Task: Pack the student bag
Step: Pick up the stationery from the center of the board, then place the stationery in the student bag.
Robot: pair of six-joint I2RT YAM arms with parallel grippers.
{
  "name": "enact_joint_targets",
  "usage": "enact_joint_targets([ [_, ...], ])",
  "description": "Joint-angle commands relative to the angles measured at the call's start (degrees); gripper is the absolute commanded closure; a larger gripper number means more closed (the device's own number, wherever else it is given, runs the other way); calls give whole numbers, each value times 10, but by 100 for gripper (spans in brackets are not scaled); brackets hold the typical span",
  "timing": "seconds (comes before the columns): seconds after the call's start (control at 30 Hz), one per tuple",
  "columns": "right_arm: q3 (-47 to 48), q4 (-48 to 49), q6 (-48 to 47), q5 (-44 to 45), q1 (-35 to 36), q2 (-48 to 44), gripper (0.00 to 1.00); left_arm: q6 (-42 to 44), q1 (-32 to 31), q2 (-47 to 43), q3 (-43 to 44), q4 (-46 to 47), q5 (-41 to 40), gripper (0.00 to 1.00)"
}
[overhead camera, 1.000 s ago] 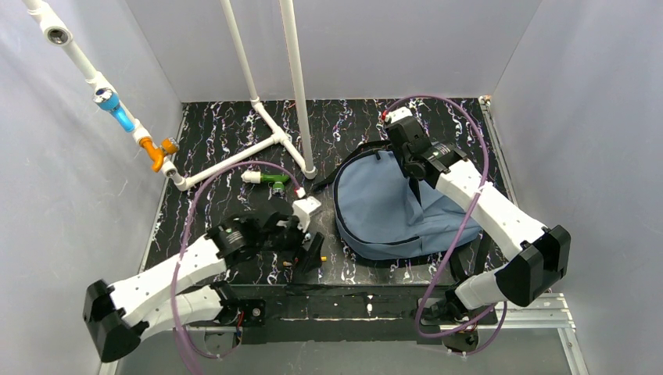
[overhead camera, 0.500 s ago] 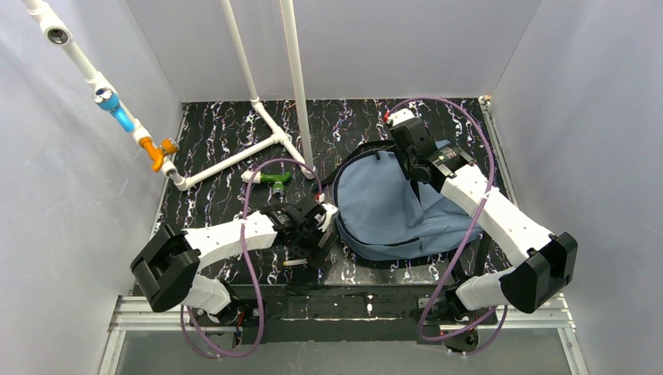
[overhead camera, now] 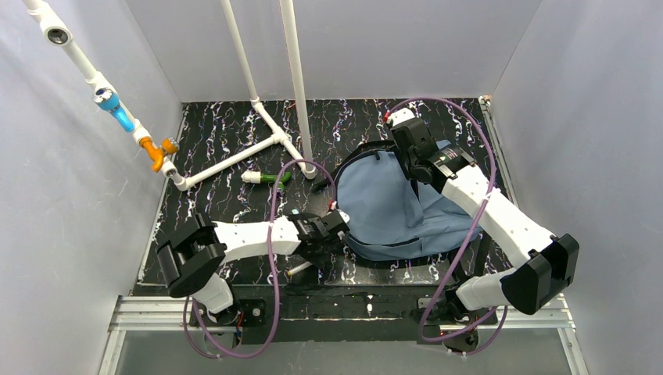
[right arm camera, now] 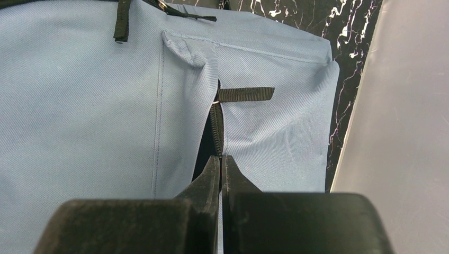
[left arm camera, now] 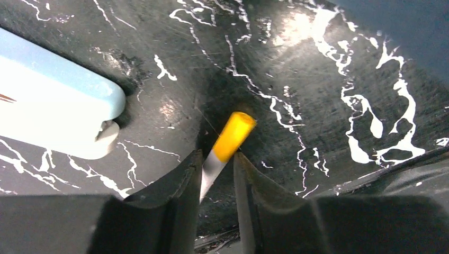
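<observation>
The student bag (overhead camera: 387,211) is a slate-blue backpack lying flat right of centre, with black straps at its top. My right gripper (overhead camera: 413,166) rests on its upper part. In the right wrist view it (right arm camera: 221,157) is shut on the dark zipper line (right arm camera: 216,119) of the bag (right arm camera: 79,106). My left gripper (overhead camera: 313,251) is low over the mat beside the bag's near-left edge. Its jaws (left arm camera: 217,154) are closing around a white marker with a yellow cap (left arm camera: 233,135). The marker's tail (overhead camera: 297,269) pokes out near the front edge.
A white and pale-blue rounded object (left arm camera: 53,106) lies just left of the marker. A green and white pipe valve lies behind it, near a white pipe frame (overhead camera: 266,137). Grey walls close in three sides of the black marbled mat (overhead camera: 227,125).
My left arm lowered. Its jaws went from wide open to nearly closed around the yellow-capped marker. The right gripper held its place on the bag.
</observation>
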Motion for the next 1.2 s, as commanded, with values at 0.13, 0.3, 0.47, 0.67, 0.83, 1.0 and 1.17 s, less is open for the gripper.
enact_joint_targets([
  [0.13,-4,39,10,-2,5,-40,99,-57,-37,-42,7,-60,-151,86],
  [0.3,-8,37,32,-10,5,-40,99,-49,-34,-115,30,-55,-148,98],
  [0.47,-8,45,42,-25,5,-50,99,-87,35,-208,52,36,25,100],
  [0.67,-12,69,66,-68,4,-67,99,-245,129,-163,104,309,304,100],
  [0.83,-9,74,80,-82,5,-72,99,-318,129,-6,232,411,379,100],
  [1.0,3,69,83,-85,5,-72,99,-389,129,111,302,463,428,100],
  [1.17,9,68,80,-78,5,-73,99,-419,129,149,300,485,427,100],
])
